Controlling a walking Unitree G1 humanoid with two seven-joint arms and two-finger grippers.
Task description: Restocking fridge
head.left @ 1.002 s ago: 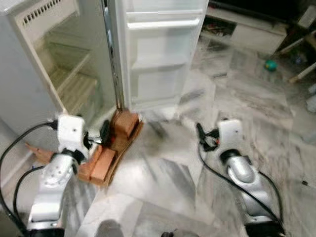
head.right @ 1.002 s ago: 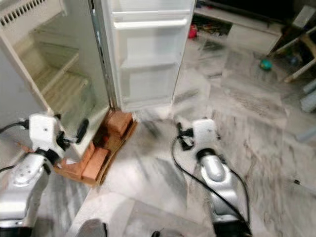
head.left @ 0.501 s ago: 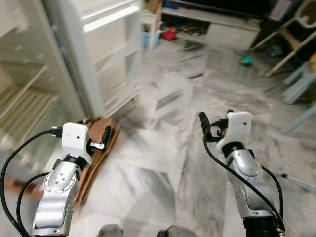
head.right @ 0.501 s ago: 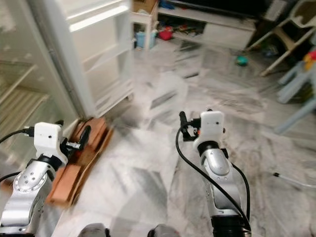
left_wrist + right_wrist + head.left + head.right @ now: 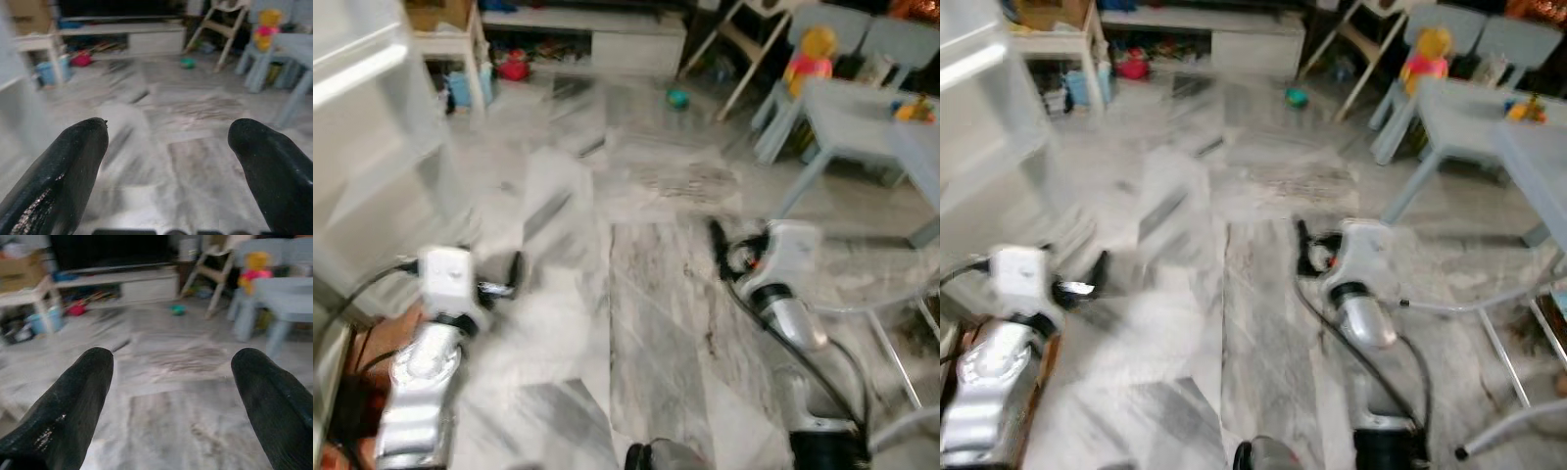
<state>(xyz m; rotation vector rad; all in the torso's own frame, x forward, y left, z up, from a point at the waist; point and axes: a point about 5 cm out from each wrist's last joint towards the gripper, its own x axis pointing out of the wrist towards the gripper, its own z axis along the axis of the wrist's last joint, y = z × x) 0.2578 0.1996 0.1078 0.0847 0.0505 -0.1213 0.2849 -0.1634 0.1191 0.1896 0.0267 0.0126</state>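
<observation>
Clearly you're between steps: both the left gripper (image 5: 168, 147) and right gripper (image 5: 171, 382) gape empty; next, find stock near the grey table (image 5: 862, 108).

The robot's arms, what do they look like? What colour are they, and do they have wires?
Both arms are shiny silver tubes with rounded joints. Each ends in a boxy white wrist block, and black cables loop out from it and run back along the arm. The left gripper and the right gripper each have two long, rounded black fingers, a bit scuffed on the inside.
</observation>
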